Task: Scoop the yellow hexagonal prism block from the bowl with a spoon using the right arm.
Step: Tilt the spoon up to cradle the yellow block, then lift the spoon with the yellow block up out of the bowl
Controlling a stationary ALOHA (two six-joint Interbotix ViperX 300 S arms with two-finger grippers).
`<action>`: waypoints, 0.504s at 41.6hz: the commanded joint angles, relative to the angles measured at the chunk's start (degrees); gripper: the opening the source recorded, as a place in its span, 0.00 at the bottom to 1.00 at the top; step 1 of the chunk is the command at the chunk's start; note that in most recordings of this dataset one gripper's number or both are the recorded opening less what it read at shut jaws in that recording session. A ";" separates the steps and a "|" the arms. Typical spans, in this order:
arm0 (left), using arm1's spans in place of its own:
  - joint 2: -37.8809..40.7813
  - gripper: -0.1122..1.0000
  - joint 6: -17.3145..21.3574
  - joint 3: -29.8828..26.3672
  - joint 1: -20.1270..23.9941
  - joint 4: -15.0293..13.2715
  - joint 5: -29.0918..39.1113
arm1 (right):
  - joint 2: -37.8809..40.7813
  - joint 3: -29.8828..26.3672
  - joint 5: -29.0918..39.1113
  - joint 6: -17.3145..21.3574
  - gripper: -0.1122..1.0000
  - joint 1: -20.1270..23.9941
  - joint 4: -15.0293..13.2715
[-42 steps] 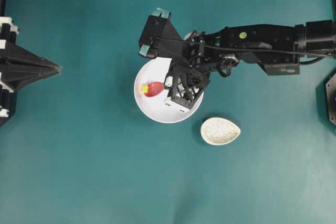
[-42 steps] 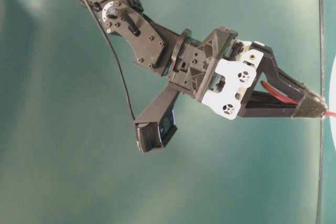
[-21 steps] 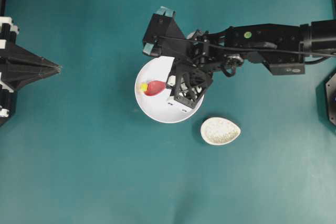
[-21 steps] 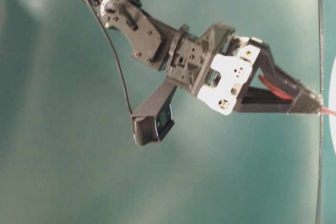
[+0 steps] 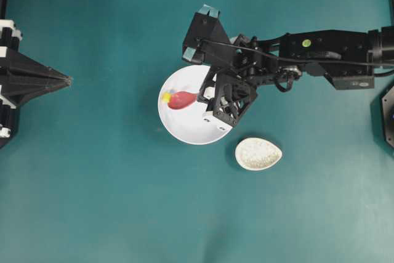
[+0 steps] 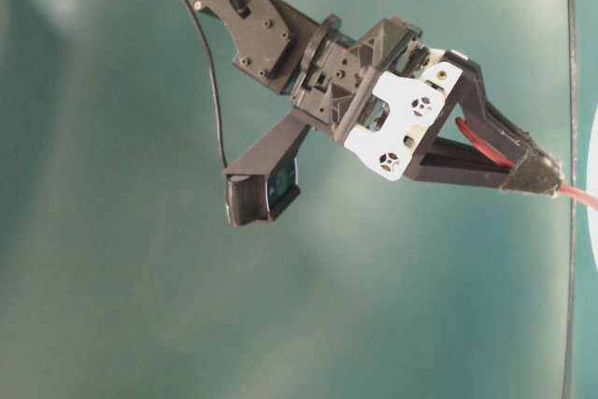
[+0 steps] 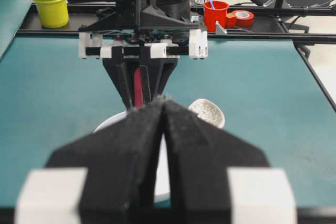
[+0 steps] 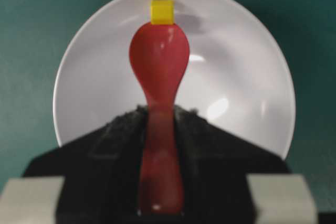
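Pink-red spoon [image 8: 159,72]: clamped by its handle between the jaws of the right gripper [image 8: 160,124], scoop pointing away from the wrist and over the white bowl [image 8: 241,77]. The grip on the handle leaves the whole scoop free to work.
Right gripper jaws: narrow, closed on the spoon handle; the overhead view shows the same hold [image 5: 200,95].
Yellow hexagonal prism block [image 8: 162,11]: inside the bowl, at the very tip of the scoop and near the bowl's far wall. In the overhead view [image 5: 166,97] it lies at the left end of the scoop. Whether it rests on the scoop's lip or just touches it cannot be told.
Bowl position: on the teal table [image 5: 92,183], under the gripper. Its curved wall probably serves as a backstop for the block.
Spoon rest [image 5: 258,154]: speckled cream, near the bowl, not touching it, empty.
Left gripper [image 7: 161,129]: parked at the table's left edge, well apart from the bowl, jaws pressed together on nothing. It points toward the right arm and takes no part.
Step in hand: judged to be working the scoop under the block; the block is not yet clearly loaded.
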 commanded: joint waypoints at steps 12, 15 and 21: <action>0.44 0.10 0.09 -1.41 0.09 0.09 -0.26 | -2.11 -0.26 -1.67 -0.18 0.29 0.00 0.00; 0.35 0.10 0.09 -1.41 0.09 0.09 -0.26 | -2.20 -0.18 -2.11 -0.18 0.29 0.09 0.00; 0.35 0.10 0.09 -1.41 0.09 0.09 -0.26 | -2.29 0.18 -3.60 -0.18 0.29 0.26 0.00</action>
